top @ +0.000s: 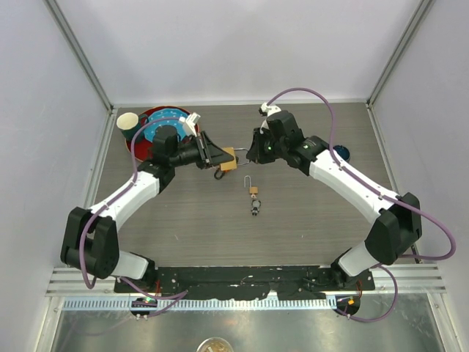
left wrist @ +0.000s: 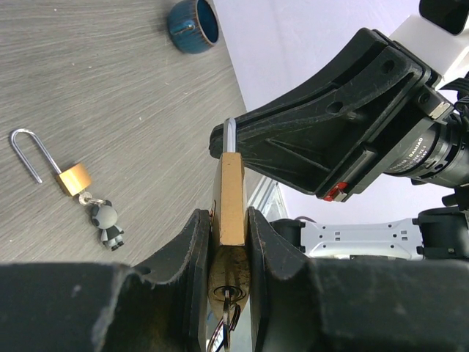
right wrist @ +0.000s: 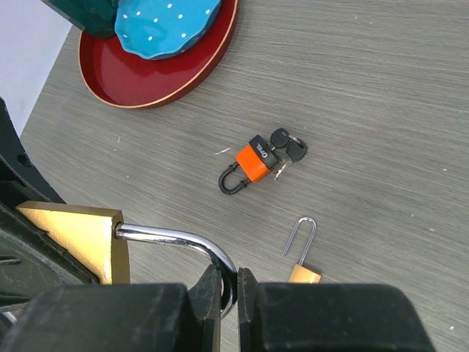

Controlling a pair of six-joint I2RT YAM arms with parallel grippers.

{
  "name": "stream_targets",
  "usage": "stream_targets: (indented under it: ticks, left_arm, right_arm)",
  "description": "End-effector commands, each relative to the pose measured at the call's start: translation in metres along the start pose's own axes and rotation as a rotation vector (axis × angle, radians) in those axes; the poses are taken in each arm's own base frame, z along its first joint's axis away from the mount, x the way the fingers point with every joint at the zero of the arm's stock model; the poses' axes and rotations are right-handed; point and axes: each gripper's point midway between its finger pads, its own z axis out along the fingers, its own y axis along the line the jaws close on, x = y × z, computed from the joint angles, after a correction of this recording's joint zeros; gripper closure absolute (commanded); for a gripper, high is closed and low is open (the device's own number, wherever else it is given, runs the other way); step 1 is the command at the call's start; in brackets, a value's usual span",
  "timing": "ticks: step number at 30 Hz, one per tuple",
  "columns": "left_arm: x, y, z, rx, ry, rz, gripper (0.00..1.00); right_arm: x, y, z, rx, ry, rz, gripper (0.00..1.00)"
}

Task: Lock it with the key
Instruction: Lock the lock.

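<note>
Left fingers (left wrist: 189, 257) clamp padlock (left wrist: 232, 198), right fingers (right wrist: 205, 295) shackle (right wrist: 172, 238)

Lab cell: white walls (top: 242, 44), aluminium frame (top: 79, 55)

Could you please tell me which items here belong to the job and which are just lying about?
In use: brass padlock, its key, left claw, right claw.
Lying about: small open padlock, orange padlock, red plate, blue bowl, green mug, blue pot.
</note>
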Motion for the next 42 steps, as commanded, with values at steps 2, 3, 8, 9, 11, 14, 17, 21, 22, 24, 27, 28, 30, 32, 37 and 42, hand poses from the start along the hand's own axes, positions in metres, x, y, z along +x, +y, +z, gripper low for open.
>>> stream_targets:
  ticks: [2,3,8,9,11,14,17,21,22,24,27,28,30,32,37,42]
  left_arm:
    - [-0.005,-0.052,0.021,0.167,-0.005,0.125,1.0]
    - [-0.004,-0.053,0.024,0.171,-0.004,0.125,1.0]
    - [-0.001,-0.057,0.035,0.199,0.01,0.104,1.0]
    - [0.0,-0.056,0.039,0.201,0.009,0.106,1.0]
    - [0.0,-0.057,0.042,0.199,0.007,0.114,1.0]
    - [0.0,-0.056,0.046,0.2,0.013,0.108,1.0]
    - [-0.001,-0.058,0.049,0.208,0.015,0.112,1.0]
    - [0.002,-0.062,0.05,0.213,0.024,0.111,1.0]
    - [0.003,-0.061,0.051,0.213,0.026,0.112,1.0]
    - [0.006,-0.06,0.052,0.208,0.035,0.107,1.0]
    - [0.009,-0.059,0.052,0.204,0.041,0.105,1.0]
    - [0.008,-0.058,0.052,0.203,0.038,0.109,1.0]
    - [0.008,-0.057,0.052,0.188,0.034,0.107,1.0]
    - [0.007,-0.056,0.051,0.181,0.027,0.114,1.0]
    - [0.007,-0.056,0.056,0.178,0.027,0.114,1.0]
    - [0.01,-0.062,0.064,0.19,0.033,0.121,1.0]
  right_arm:
    - [-0.043,0.096,-0.048,-0.387,-0.152,0.002,0.99]
    - [-0.044,0.097,-0.05,-0.4,-0.161,0.0,0.99]
    - [-0.05,0.104,-0.067,-0.431,-0.213,-0.042,0.98]
    - [-0.05,0.107,-0.07,-0.452,-0.218,-0.052,0.99]
    - [-0.05,0.109,-0.073,-0.462,-0.219,-0.06,0.99]
    - [-0.049,0.114,-0.077,-0.484,-0.214,-0.064,0.98]
    - [-0.049,0.113,-0.078,-0.483,-0.215,-0.065,0.99]
    - [-0.048,0.113,-0.078,-0.488,-0.218,-0.071,0.99]
    - [-0.048,0.115,-0.079,-0.502,-0.218,-0.074,0.99]
    - [-0.05,0.12,-0.083,-0.528,-0.229,-0.081,0.99]
    - [-0.052,0.127,-0.089,-0.569,-0.238,-0.091,0.99]
    - [-0.052,0.129,-0.092,-0.576,-0.242,-0.099,0.98]
    - [-0.053,0.13,-0.095,-0.583,-0.245,-0.105,0.98]
    - [-0.055,0.131,-0.097,-0.584,-0.253,-0.111,0.99]
    - [-0.054,0.139,-0.104,-0.633,-0.258,-0.133,0.99]
    - [-0.051,0.151,-0.114,-0.698,-0.262,-0.175,0.99]
